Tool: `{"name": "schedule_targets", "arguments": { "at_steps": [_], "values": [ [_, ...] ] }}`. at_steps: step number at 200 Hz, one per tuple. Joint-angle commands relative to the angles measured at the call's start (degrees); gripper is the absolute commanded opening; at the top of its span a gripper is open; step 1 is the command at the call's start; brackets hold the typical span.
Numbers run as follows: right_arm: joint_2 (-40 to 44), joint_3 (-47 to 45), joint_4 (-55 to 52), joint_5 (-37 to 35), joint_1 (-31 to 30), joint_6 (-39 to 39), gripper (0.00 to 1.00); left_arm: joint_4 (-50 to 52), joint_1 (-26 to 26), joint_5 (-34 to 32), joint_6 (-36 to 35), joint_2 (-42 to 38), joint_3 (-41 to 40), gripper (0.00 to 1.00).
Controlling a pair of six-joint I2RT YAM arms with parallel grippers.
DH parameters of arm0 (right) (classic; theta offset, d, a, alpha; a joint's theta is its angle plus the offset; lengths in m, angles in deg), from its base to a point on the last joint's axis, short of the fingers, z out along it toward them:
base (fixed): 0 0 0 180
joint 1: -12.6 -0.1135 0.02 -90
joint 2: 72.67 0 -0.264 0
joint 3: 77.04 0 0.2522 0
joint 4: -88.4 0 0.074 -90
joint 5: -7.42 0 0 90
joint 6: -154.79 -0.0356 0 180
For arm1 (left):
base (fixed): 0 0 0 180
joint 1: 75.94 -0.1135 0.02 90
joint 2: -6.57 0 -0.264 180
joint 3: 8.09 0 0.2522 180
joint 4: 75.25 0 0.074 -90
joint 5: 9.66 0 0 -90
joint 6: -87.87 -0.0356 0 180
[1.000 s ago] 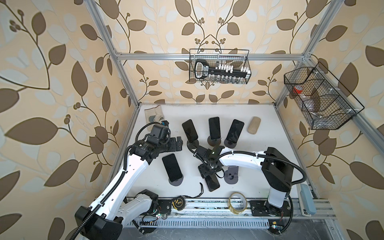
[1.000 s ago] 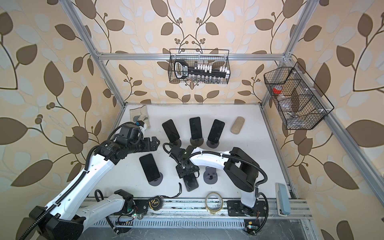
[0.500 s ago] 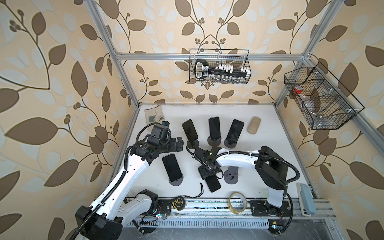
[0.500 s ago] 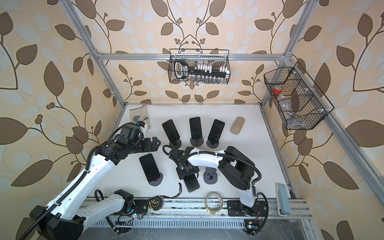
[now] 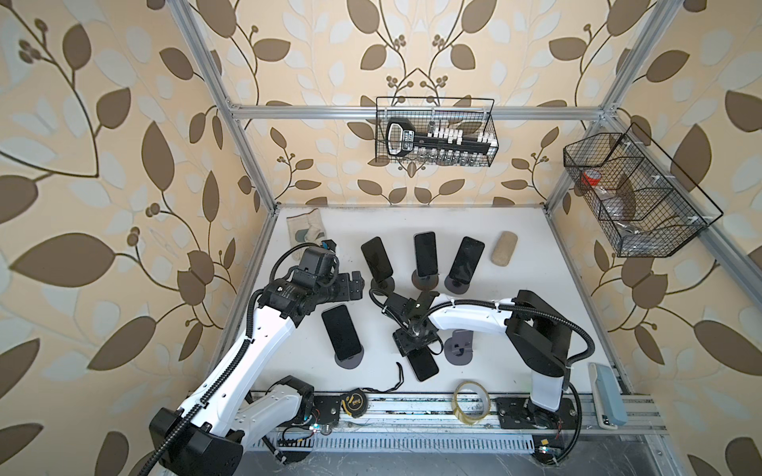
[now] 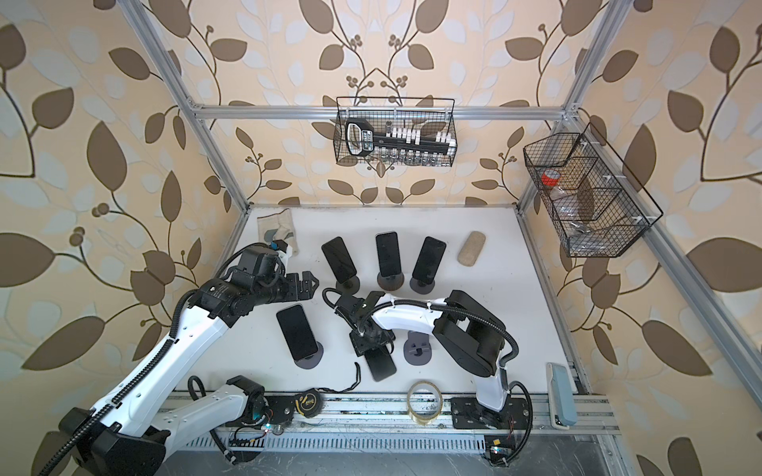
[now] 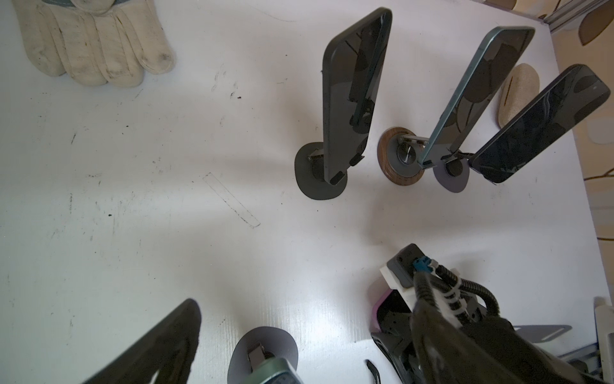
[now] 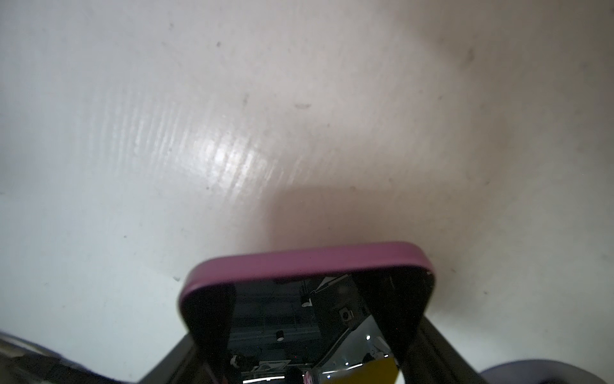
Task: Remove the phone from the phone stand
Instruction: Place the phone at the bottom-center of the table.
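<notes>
Still spread wide and empty, the left fingers [image 5: 355,278] hover unmoved. Further right, the right fingers [image 8: 428,355] stay clamped on the phone [image 5: 423,366] (magenta case, dark glass), low near the worktop [image 5: 515,247], just beside the empty phone stand [image 5: 459,350]. That arm's elbow has swung slightly inward.

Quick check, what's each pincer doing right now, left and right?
Left pincer: open, holding nothing.
Right pincer: closed on the purple-cased phone.
</notes>
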Motion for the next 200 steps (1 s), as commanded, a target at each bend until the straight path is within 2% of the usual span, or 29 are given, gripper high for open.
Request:
{"name": "schedule_targets", "arguments": {
  "at_steps": [1, 135, 200],
  "values": [
    [-3.0, -1.0, 1.0, -2.1, -0.1, 0.5, 0.68, -0.6, -0.5, 1.0, 0.9, -1.2, -0.3, 0.99],
    [-2.9, -1.0, 1.4, -2.8, -0.6, 1.2, 0.71, -0.5, -0.5, 6.1, 0.3, -1.7, -0.7, 0.99],
    [-2.6, -1.0, 1.6, -2.4, -0.6, 1.5, 0.73, -0.5, -0.5, 6.6, 0.4, -2.0, -1.0, 0.99]
  ]
}}
